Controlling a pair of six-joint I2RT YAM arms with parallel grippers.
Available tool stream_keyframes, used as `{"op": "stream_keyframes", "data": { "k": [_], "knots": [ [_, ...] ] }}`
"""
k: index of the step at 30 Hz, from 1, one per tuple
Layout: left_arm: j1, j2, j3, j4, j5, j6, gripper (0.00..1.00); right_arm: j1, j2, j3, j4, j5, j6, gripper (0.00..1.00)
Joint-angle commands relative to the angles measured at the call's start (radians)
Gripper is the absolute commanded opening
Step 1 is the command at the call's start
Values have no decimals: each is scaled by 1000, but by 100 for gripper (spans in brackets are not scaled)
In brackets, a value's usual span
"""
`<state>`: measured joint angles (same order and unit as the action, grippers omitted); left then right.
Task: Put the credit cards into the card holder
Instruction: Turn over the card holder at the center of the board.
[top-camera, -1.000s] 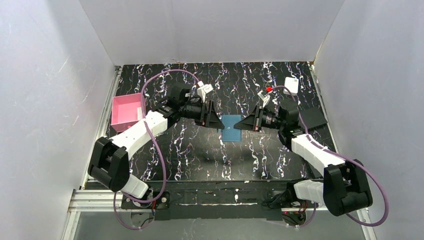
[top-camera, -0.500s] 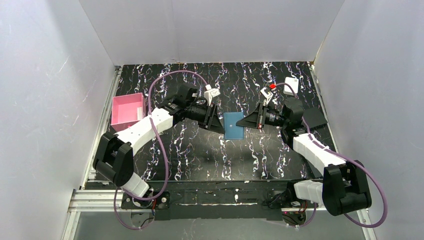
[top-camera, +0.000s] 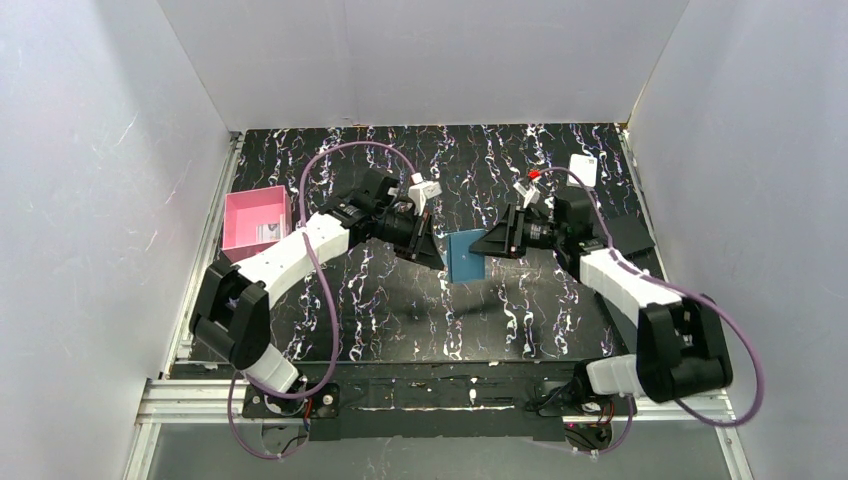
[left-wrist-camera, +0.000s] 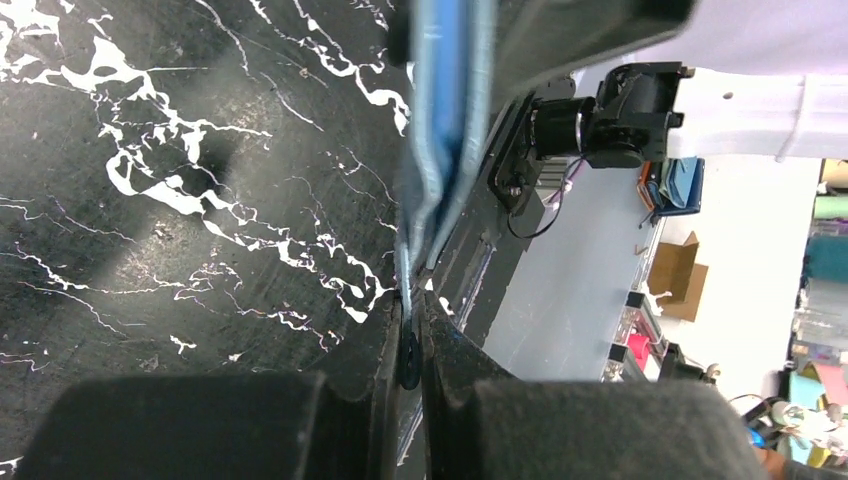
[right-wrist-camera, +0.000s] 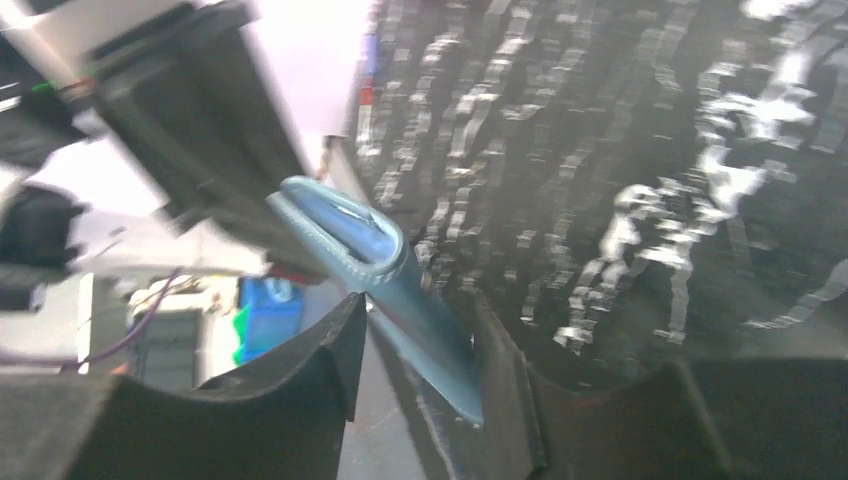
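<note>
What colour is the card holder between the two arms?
The card holder is teal-blue, clearest in the top external view.

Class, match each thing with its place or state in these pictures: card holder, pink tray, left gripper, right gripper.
Things:
1. card holder
2. pink tray
3. left gripper
4. right gripper

Places or states:
A. fingers apart, one on either side of the card holder
B. at the table's left edge
C. pinched shut on the card holder's edge
D. teal, mid-table between the two grippers

Pairs: 1-D, 2-B, 3-C, 4-A
</note>
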<state>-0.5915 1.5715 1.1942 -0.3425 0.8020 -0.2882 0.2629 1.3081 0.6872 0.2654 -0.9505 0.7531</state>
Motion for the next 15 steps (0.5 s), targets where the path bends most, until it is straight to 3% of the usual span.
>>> {"op": "stream_keyframes", "data": {
  "k": [1, 5, 10, 15],
  "knots": [
    [-2, 91, 58, -67, 14, -33, 0, -1, 134, 64, -397, 241, -244, 56],
    [-7, 185, 71, -85, 45, -79, 0, 20, 211, 52, -375, 339, -246, 66],
    [-10, 316, 124, -188, 46, -75, 0, 72, 194, 56, -315, 370, -218, 75],
    [-10, 285, 106, -153, 59, -78, 0, 123, 187, 55, -275, 390, -197, 76]
  ]
}}
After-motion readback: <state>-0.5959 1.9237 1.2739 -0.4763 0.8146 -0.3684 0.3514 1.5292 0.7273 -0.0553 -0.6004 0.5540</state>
